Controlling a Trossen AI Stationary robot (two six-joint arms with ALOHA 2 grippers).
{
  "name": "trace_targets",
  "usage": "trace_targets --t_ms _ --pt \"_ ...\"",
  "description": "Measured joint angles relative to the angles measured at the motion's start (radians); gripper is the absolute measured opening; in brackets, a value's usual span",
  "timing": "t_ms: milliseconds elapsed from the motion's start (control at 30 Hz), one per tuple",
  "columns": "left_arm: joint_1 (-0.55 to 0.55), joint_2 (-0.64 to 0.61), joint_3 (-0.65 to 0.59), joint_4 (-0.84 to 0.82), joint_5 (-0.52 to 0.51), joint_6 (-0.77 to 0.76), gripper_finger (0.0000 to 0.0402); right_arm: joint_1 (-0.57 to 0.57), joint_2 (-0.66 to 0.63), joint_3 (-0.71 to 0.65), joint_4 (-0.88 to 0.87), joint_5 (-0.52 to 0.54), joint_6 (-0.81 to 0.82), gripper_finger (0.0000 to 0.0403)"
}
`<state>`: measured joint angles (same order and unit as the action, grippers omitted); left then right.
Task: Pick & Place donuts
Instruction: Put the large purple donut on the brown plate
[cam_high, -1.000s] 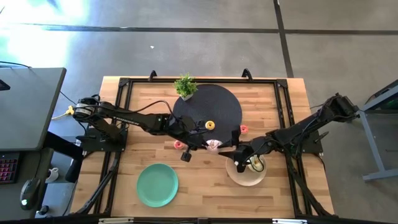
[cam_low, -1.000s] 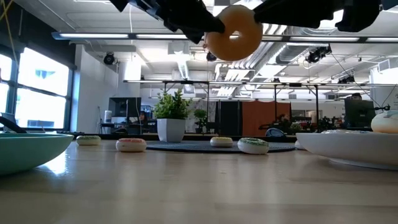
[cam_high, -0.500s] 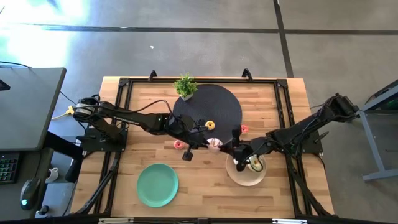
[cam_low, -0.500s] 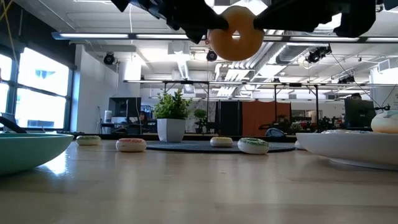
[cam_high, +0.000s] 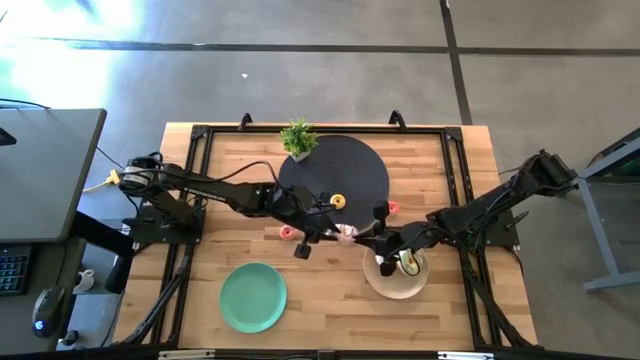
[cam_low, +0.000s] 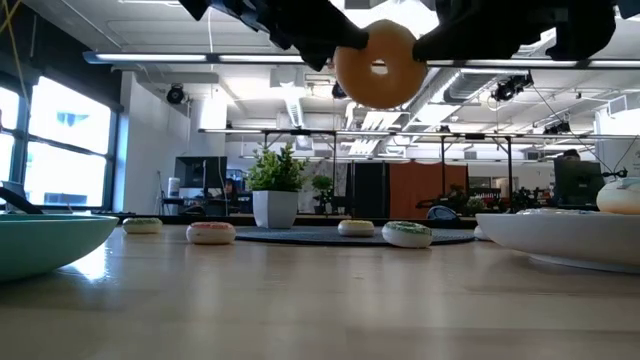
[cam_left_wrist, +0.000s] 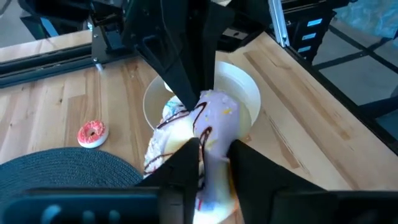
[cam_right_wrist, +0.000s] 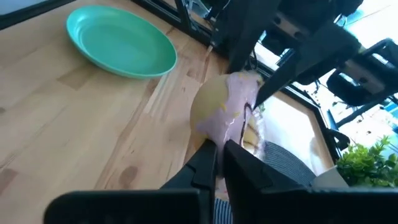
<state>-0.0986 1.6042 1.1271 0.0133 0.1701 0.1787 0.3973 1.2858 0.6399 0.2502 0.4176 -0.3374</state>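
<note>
A larger donut (cam_high: 346, 233) with pink icing and dark drizzle hangs in the air between my two grippers, beyond the white plate's (cam_high: 385, 288) far left rim. The low view shows the donut (cam_low: 378, 65) face on, high above the table. My left gripper (cam_high: 326, 234) is opening around it from the table's left. My right gripper (cam_high: 374, 238) meets it from the right, fingers nearly together. Both wrist views show the donut (cam_left_wrist: 211, 127) (cam_right_wrist: 225, 109) close up. My left gripper is opening its two fingers around the donut's ring (cam_left_wrist: 208, 163), coming level from the table's left. The donut stands on edge, lifted clear of the table. My right gripper has its two fingers closed on the opposite rim (cam_right_wrist: 217, 138), coming level from the table's right. Only the rim's edge sits between them.
A dark round mat (cam_high: 350, 165) bears a yellow mini donut (cam_high: 338, 201) and a potted plant (cam_high: 298, 138). Pink mini donuts lie at the mat's right edge (cam_high: 392, 208) and near edge (cam_high: 287, 232). The white plate holds a donut (cam_high: 412, 265). A green plate (cam_high: 253, 297) sits near left.
My right gripper has closed on the donut that my left gripper is releasing. The donut has stayed aloft, turning a little and sinking slightly.
</note>
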Motion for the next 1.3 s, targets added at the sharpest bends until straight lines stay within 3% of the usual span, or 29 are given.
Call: trace_targets --t_ms 200,467,767,1033,1300 --pt "0.000 0.001 0.000 -0.031 -0.005 -0.047 0.0127 0.000 0.000 0.000 -0.014 0.048 0.031 0.0007" --pt "0.000 0.001 0.000 -0.085 -0.006 -0.053 0.0134 0.047 0.001 0.000 -0.126 0.064 0.084 0.0005" --pt "0.000 0.001 0.000 -0.094 -0.005 -0.053 0.0134 0.241 -0.023 0.000 -0.185 0.191 -0.325 0.0004" --pt "0.000 0.001 0.000 -0.102 -0.005 -0.053 0.0133 0.360 -0.120 0.000 -0.563 0.229 -0.026 0.0003" --pt "0.000 0.001 0.000 -0.113 -0.009 -0.053 0.0133 0.447 -0.143 0.000 -0.609 0.184 0.038 0.0003"
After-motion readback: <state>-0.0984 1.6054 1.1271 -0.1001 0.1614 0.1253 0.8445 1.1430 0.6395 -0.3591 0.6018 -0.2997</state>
